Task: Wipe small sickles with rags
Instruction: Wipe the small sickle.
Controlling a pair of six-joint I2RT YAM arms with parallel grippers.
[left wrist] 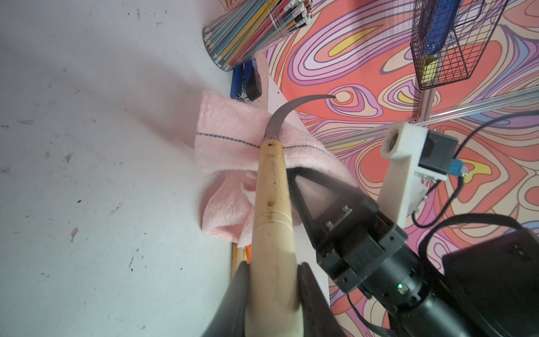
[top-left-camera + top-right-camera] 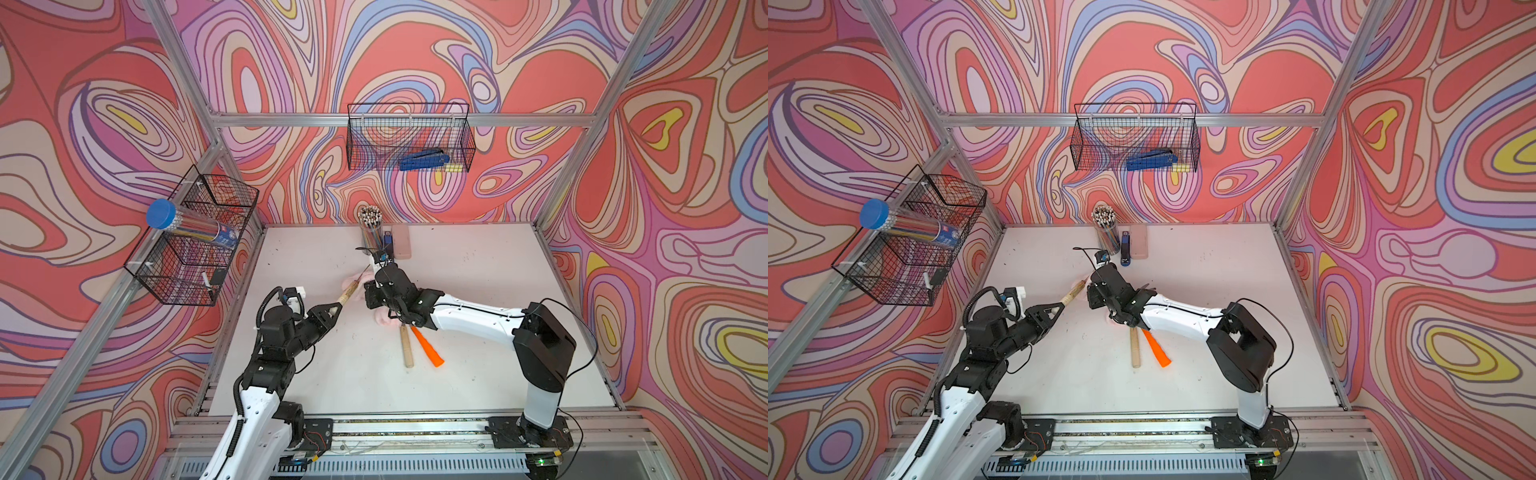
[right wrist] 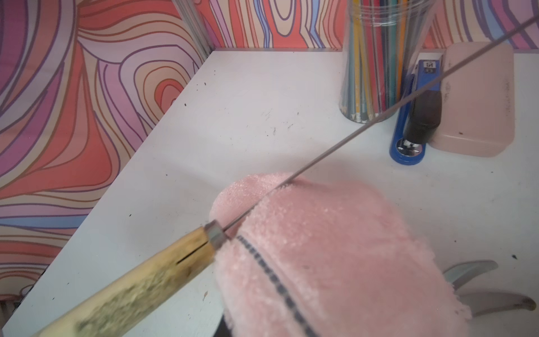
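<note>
1. The left gripper (image 2: 338, 306) is clamped tight on the butt of the held sickle (image 2: 348, 293). In the left wrist view its two fingers (image 1: 239, 294) press the pale wooden handle from both sides, and the end of the handle is cut off by the picture's edge.
2. The held sickle is raised above the table (image 2: 478, 291), left of middle, and points away from the robot's base towards the pencil cup (image 2: 370, 232). From above, its thin blade is barely visible.
3. The right wrist view shows the blade edge-on as a thin line. Its tip runs out of the picture, and the handle (image 3: 145, 271) is blurred.
4. The right gripper (image 1: 294, 175) is closed, with the rag (image 1: 227, 137) bunched over its tip. Only one finger shows, and the point of grip is buried under cloth.
5. The rag sits at the base of the blade, where the blade meets the handle. The blade's lower part lies in a crease of the cloth (image 3: 335, 248).
6. In both top views the right arm hides most of the rag, and only pink scraps (image 2: 382, 319) show.
7. The second wooden sickle (image 2: 406, 347) and the orange sickle (image 2: 428, 347) lie on the table with their handles close together. Their blades are hidden beneath the right arm.
8. Two curved blades (image 3: 472, 270) poke out from behind the rag in the right wrist view. It is unclear which blade belongs to which handle.
9. The stapler (image 3: 414, 116) and pink case (image 3: 475, 102) stand beside the pencil cup.
</note>
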